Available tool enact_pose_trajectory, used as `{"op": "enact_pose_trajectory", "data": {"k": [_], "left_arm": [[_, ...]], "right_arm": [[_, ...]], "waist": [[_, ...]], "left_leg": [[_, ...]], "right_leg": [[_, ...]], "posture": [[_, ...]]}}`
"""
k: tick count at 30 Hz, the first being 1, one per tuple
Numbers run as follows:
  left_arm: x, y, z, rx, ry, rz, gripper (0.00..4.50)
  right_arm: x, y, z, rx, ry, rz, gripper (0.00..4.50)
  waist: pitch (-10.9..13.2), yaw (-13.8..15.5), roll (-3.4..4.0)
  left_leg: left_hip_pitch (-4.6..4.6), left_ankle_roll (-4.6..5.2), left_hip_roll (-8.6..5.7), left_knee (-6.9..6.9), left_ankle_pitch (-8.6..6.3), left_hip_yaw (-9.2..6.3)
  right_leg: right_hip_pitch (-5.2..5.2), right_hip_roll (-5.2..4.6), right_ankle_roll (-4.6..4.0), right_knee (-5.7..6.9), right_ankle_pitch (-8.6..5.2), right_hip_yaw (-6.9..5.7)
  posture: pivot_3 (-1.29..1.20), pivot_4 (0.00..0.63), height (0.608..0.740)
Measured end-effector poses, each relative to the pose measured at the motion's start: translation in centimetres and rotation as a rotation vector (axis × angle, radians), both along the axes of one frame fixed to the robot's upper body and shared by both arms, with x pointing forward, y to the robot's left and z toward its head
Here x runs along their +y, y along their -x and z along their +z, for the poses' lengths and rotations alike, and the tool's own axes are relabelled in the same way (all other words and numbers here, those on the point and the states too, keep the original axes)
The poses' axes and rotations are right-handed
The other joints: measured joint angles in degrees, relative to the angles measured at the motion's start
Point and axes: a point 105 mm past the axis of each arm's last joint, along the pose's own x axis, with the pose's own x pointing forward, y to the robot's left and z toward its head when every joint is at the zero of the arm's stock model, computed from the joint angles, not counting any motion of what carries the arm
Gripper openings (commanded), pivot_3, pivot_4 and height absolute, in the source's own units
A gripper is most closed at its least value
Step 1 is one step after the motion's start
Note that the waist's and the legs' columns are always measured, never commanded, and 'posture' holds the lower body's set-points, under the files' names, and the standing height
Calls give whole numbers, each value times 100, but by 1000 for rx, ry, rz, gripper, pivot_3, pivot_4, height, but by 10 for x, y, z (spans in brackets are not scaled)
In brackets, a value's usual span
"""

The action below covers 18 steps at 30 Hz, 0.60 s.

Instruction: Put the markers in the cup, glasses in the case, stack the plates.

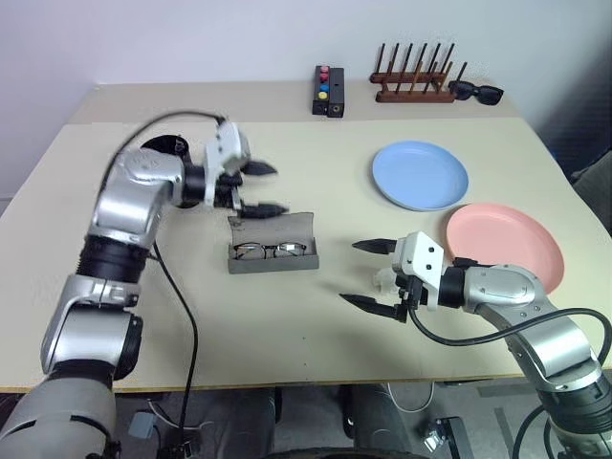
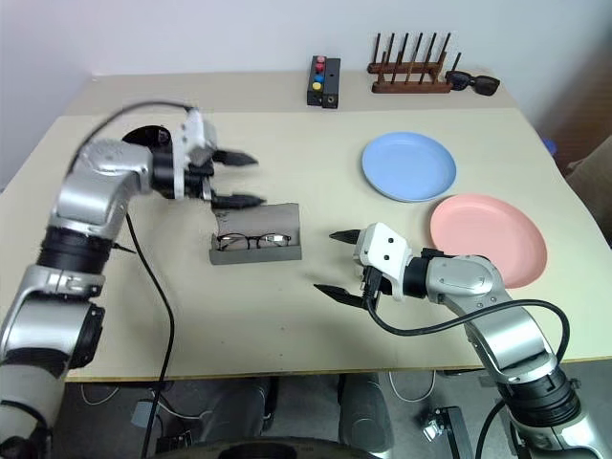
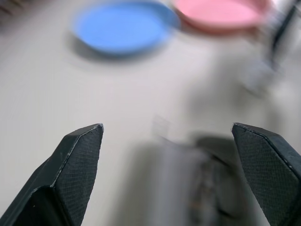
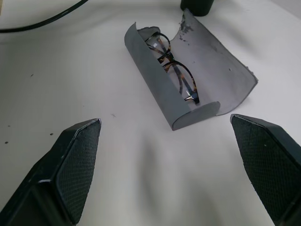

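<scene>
The grey case (image 1: 273, 247) lies open on the table with its lid up, and the glasses (image 1: 271, 251) rest inside it. Just above and behind the case hovers my left gripper (image 1: 278, 188), open and empty. The black cup (image 1: 163, 145) stands behind my left arm, mostly hidden by it. The markers are out of view. At the right, the light blue plate (image 1: 421, 175) and the pink plate (image 1: 505, 243) lie side by side on the table. My right gripper (image 1: 351, 273) is open and empty, low over the table to the right of the case and pointing toward it.
Along the far edge stand a black box with coloured buttons (image 1: 329, 91), a wooden peg rack (image 1: 413, 81) and black sunglasses (image 1: 475, 92). A black cable loops from my left arm down past the table's front edge.
</scene>
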Motion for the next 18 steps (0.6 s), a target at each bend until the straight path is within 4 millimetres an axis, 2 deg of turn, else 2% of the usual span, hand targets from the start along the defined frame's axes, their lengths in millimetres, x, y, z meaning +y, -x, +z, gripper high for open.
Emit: {"op": "enact_pose_trajectory", "data": {"k": [2,4,11,15,18], "left_arm": [[10,-10,-3,-23,-8,67,2209],[22,-20,-15,-12,-27,147,1194],[31,-28,-54,-28,-168,216,1194],[28,-19,-89,26,-239,171,1194],[25,-9,-93,51,-249,106,1194]], "right_arm": [[0,0,0,0,0,0,4500],[0,0,0,-2,-1,0,4500],[4,-1,2,-8,-12,9,4500],[4,-1,2,-9,-13,7,4500],[4,-1,2,-9,-13,5,4500]], "waist": [[0,-17,1],[0,-11,1],[0,25,0],[0,8,0],[0,6,0]], "left_leg": [[2,0,0,-1,0,1],[-1,0,0,-1,0,0],[-5,0,-2,3,0,0],[-4,0,-2,1,0,0],[-4,0,-1,1,0,0]], "right_leg": [[0,0,-1,1,1,0],[-1,0,-1,2,2,0],[2,0,3,-4,5,0],[0,0,2,-2,6,0],[0,0,2,-1,5,1]], "posture": [[0,150,739],[0,150,739],[0,150,739],[0,150,739],[0,150,739]]}}
